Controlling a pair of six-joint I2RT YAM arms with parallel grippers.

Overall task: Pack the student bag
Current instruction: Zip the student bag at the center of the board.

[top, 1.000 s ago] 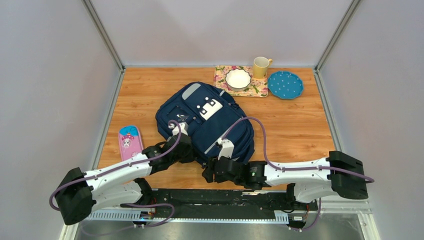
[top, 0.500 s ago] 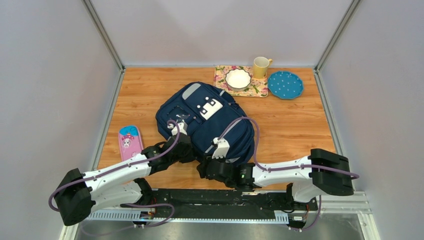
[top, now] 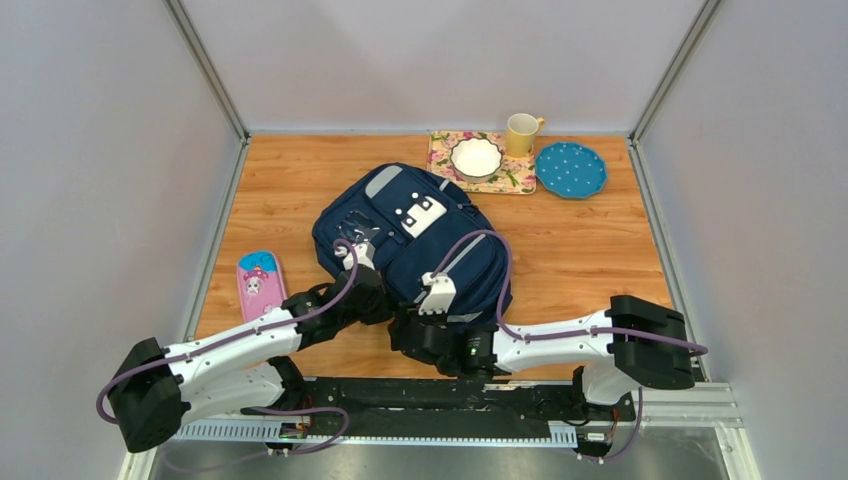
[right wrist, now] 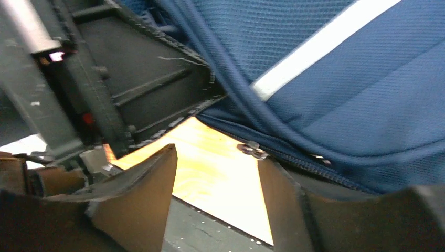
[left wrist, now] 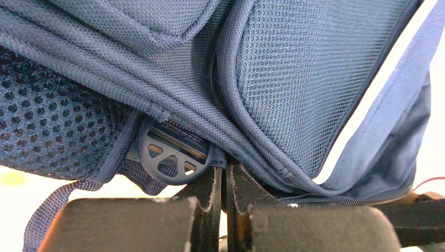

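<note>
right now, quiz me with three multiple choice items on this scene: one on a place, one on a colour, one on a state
1. Where does the small pink pencil case lie?
A) on the wooden table, left of the large navy blue fabric backpack
B) on top of the backpack
C) right of the backpack

2. What colour is the mug at the table's far edge?
A) red
B) yellow
C) white

3. What state is the right tool in?
A) open, with nothing between its fingers
B) shut on a strap
C) shut on the pencil case

Answers:
1 A: the top view shows it near the table's left edge, apart from the backpack.
2 B: it shows plainly yellow from above.
3 A: bare wood shows between its spread fingers in the right wrist view.
</note>
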